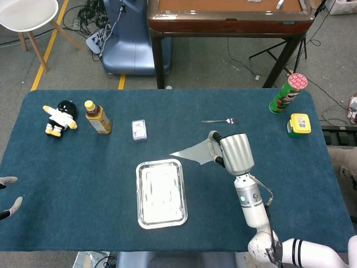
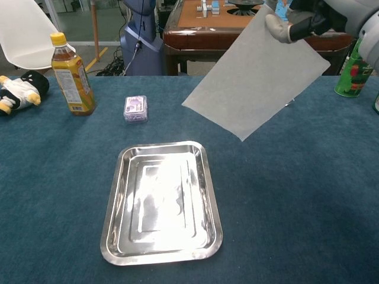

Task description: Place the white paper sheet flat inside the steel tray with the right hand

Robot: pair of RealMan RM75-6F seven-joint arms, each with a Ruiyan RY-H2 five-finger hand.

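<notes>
While the right hand (image 2: 294, 22) pinches one white paper sheet (image 2: 256, 80) aloft, one steel tray (image 2: 161, 201) lies near; the left hand's (image 1: 8, 194) fingers are spread.

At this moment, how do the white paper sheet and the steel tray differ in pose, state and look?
The white paper sheet hangs tilted in the air, pinched by the right hand; the rectangular steel tray lies flat on the blue table, untouched. The sheet is matte, thin and plain; the tray is shiny with a raised rim. The sheet sits up and to the right of the tray, not inside it. Both are roughly rectangular.
</notes>
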